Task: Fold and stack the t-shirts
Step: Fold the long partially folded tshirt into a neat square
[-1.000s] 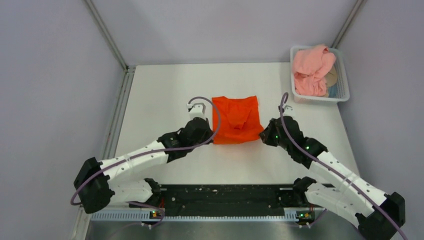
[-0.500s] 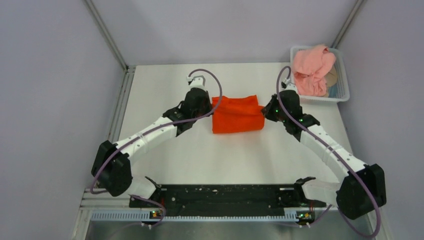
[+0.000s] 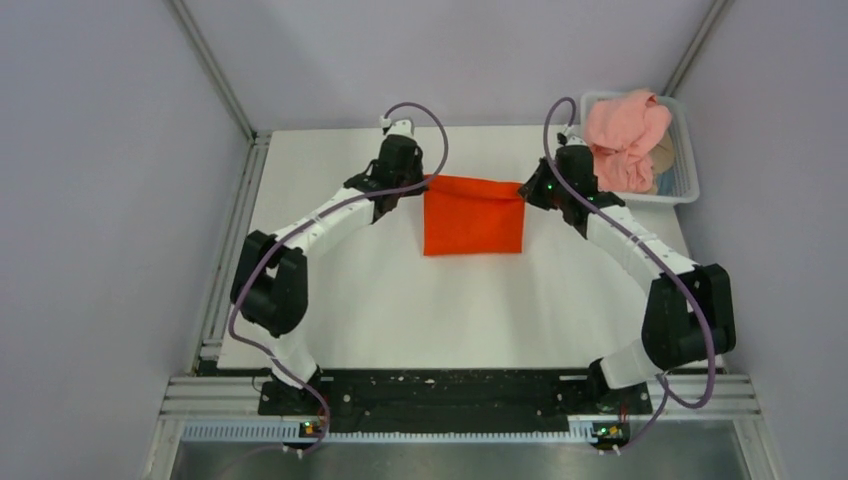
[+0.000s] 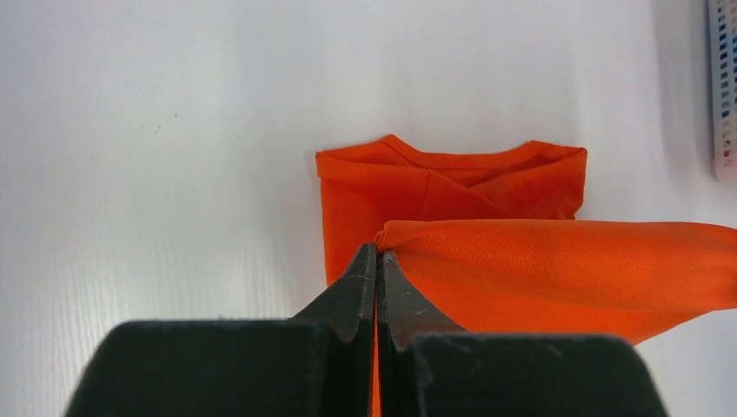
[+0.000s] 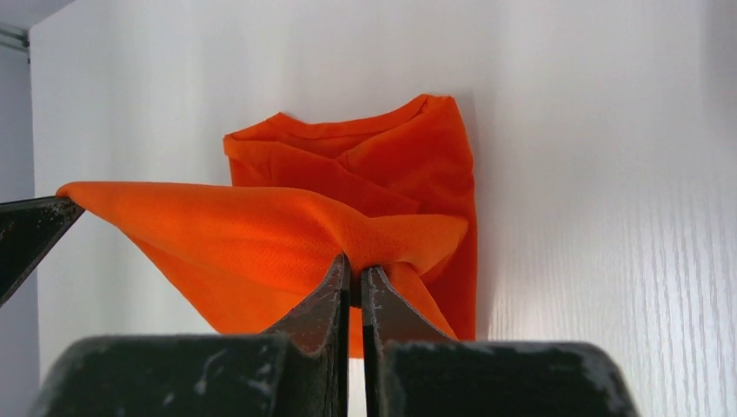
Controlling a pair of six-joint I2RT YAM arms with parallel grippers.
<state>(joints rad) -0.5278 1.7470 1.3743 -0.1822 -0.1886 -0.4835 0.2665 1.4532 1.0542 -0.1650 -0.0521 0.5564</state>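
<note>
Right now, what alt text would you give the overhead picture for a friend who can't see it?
Seen from above, a robot's left end effector and right end effector each pinch a far corner of a folded orange-red t-shirt on a white table. A white basket at the far right holds a crumpled pink t-shirt.

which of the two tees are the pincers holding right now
The orange-red t-shirt: the left pincer and right pincer each pinch a corner of its raised edge. The pink t-shirt lies crumpled in the white basket, untouched.
</note>
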